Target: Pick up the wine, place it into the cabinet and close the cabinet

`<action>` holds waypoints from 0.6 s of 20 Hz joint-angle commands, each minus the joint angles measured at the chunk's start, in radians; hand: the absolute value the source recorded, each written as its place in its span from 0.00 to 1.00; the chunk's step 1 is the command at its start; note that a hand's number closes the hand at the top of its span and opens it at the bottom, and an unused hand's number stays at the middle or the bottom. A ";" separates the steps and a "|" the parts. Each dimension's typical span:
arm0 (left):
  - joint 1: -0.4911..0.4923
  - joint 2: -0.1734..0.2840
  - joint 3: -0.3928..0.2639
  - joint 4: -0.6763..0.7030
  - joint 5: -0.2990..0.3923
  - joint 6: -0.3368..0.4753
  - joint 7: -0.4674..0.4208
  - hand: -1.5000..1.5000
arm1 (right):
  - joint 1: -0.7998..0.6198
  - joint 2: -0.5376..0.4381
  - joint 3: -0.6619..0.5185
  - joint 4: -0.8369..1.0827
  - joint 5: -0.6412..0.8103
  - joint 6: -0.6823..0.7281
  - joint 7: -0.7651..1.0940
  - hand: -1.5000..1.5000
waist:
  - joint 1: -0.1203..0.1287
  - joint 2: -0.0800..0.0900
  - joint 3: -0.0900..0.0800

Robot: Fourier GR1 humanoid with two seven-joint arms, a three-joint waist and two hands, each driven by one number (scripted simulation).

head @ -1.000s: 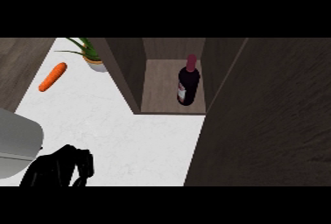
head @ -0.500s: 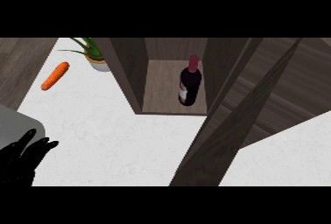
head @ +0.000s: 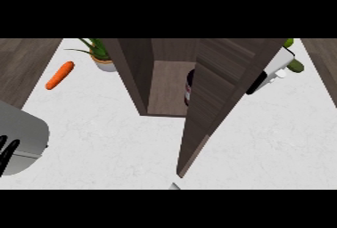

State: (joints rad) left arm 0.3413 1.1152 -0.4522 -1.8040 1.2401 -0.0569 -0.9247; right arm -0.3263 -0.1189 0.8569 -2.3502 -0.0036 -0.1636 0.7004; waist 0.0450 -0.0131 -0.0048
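— What sits on the white desk?
— A carrot at upper left, a potted plant beside it, and the wooden cabinet standing at top centre.
— Anything at upper right?
— A small green thing, unclear.

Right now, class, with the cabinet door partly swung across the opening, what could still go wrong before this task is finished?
1. The cabinet door is not yet shut; a gap shows, so the closing may stop short.
2. The wine bottle stands near the cabinet's front, just behind the door's edge; the door might knock it.
3. Only the left hand shows, at the far left edge, away from the door; what pushes the door is out of sight.
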 commanded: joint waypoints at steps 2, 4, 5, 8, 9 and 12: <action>0.046 0.048 0.055 0.020 0.016 -0.076 -0.017 0.00 | -0.172 0.113 0.066 0.146 0.071 -0.192 -0.065 1.00 | 0.012 0.002 0.000; 0.061 0.041 0.069 0.065 0.007 -0.126 -0.041 0.00 | -0.193 0.112 0.077 0.184 0.081 -0.247 -0.083 1.00 | 0.008 0.005 0.000; 0.073 0.046 0.074 0.081 -0.011 -0.153 -0.057 0.00 | -0.221 0.111 0.048 0.180 0.063 -0.262 -0.080 1.00 | 0.019 0.005 -0.001; 0.085 0.087 0.117 0.069 0.033 -0.193 -0.033 0.00 | -0.312 0.111 -0.006 0.207 0.041 -0.295 -0.050 1.00 | 0.022 0.007 -0.001; 0.098 0.093 0.133 0.091 0.039 -0.212 -0.036 0.00 | -0.329 0.111 -0.024 0.232 0.024 -0.314 -0.063 1.00 | 0.024 0.009 0.000; 0.111 0.083 0.143 0.130 0.030 -0.272 -0.042 0.00 | -0.414 0.113 -0.127 0.369 0.008 -0.332 -0.092 1.00 | 0.033 0.017 -0.001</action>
State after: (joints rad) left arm 0.4355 1.1928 -0.3358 -1.7209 1.2623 -0.2303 -0.9400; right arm -0.6021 -0.0954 0.8033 -2.1743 -0.0020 -0.4461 0.6404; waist 0.0719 -0.0041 -0.0055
